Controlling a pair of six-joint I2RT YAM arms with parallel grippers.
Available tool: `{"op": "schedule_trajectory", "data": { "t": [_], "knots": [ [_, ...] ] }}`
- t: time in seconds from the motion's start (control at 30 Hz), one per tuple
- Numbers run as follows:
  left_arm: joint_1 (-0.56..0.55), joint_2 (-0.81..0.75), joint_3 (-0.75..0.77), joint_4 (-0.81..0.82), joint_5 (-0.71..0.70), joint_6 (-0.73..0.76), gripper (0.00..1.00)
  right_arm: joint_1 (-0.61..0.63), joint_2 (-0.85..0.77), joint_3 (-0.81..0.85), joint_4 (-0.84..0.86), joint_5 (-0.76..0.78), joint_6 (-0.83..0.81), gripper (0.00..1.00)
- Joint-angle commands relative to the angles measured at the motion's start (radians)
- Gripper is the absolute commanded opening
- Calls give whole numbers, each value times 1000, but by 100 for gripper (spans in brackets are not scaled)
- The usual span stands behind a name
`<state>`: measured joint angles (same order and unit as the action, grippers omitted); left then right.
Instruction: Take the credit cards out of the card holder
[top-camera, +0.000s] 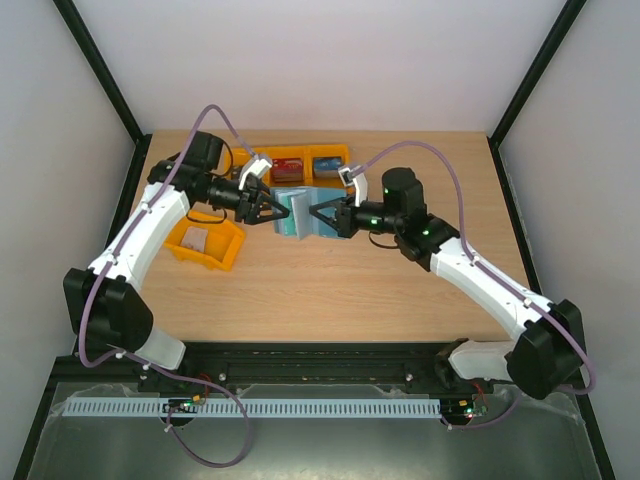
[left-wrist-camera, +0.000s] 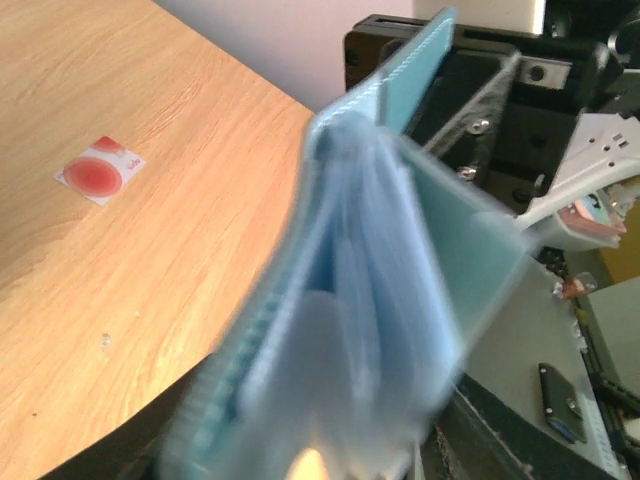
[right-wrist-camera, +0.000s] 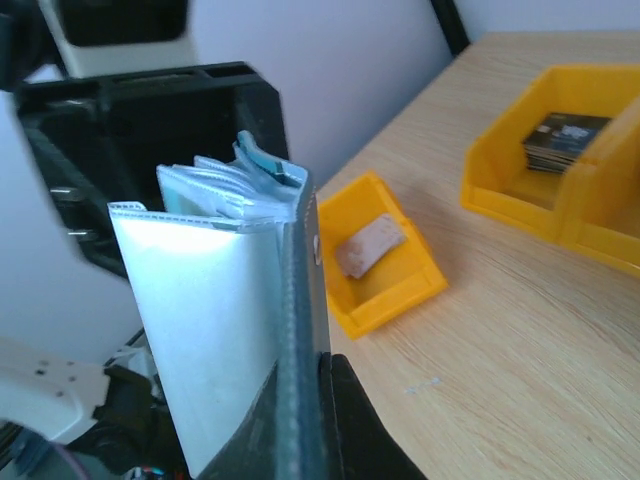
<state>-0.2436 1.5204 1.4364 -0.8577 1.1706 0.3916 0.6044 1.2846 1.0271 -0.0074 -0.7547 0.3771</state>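
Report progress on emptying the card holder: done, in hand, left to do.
Done: one white card with a red round mark lies out on the table. In hand: the right tool grips the opened card holder, while the left tool sits open at its pockets. Left: the pockets are blurred, so any cards inside cannot be counted; nothing shows the holder emptied.

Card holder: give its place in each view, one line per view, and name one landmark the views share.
Top external: card holder at the centre, just above the middle.
Left wrist: it fills the middle and right, close up and blurred.
Right wrist: upright, left of centre.
Shared landmark: the wooden table, seen in all three.
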Motion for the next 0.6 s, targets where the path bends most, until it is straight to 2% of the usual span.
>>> {"op": "schedule_trajectory", "data": {
  "t": [0.0,0.07,0.27,0.33,0.4,0.57],
  "knots": [
    [0,-29,-7,-8,42,17,46,3,-58,-21,161,-158,14,2],
    [0,-32,-7,-17,48,28,41,4,-63,-22,177,-184,14,2],
    [-21,-28,-11,-24,82,36,38,5,-46,-29,248,-253,50,2],
    [-43,-22,-1,-44,81,62,28,4,-33,-31,263,-266,47,2],
    [-50,-18,3,-59,87,76,5,0,-30,-36,254,-273,23,2],
    [-33,-30,5,-80,103,98,2,-60,-44,-98,318,-286,78,2]
  ]
}}
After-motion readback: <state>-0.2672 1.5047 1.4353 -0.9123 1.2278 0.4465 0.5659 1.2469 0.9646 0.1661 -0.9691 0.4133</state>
